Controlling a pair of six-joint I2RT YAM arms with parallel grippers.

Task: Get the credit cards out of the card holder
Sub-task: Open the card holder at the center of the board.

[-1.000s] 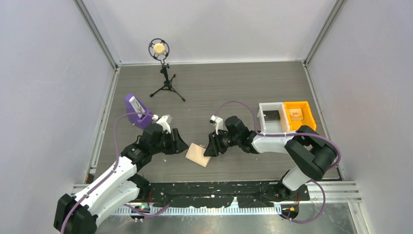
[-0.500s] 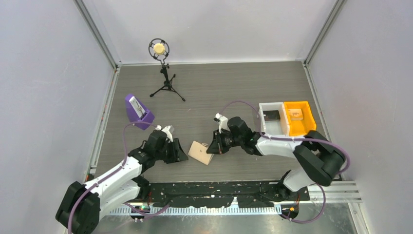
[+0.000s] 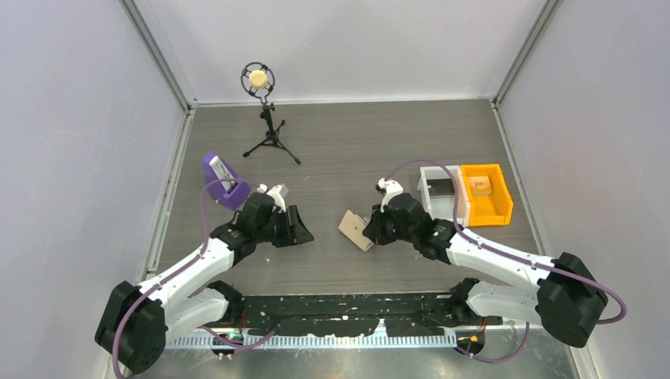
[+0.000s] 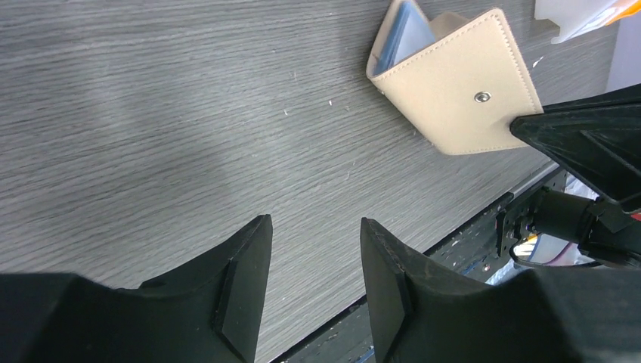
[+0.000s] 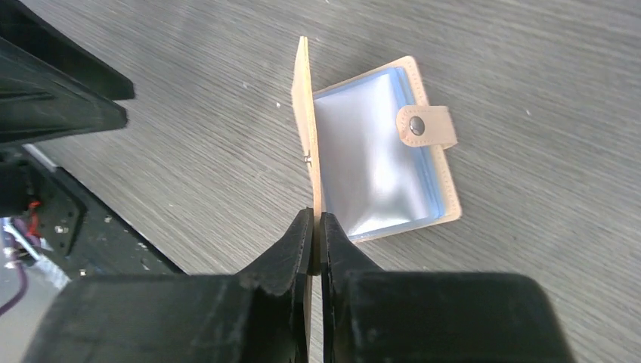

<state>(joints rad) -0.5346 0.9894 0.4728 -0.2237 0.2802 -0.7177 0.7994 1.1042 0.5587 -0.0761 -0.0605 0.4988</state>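
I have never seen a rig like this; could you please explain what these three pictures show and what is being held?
These are two robot arms bolted to a table. The wide picture looks down from above and behind them. The other two come from a camera on each wrist, so the black wedges at the bottom are that arm's own claw. The right claw is shut on one cover of the tan card holder, holding that cover upright while the other half lies flat, showing light blue sleeves. I see no card lying out yet. The left claw is open and empty, nearby. Also on the table are a purple stand, a microphone, and a white bin beside an orange bin.
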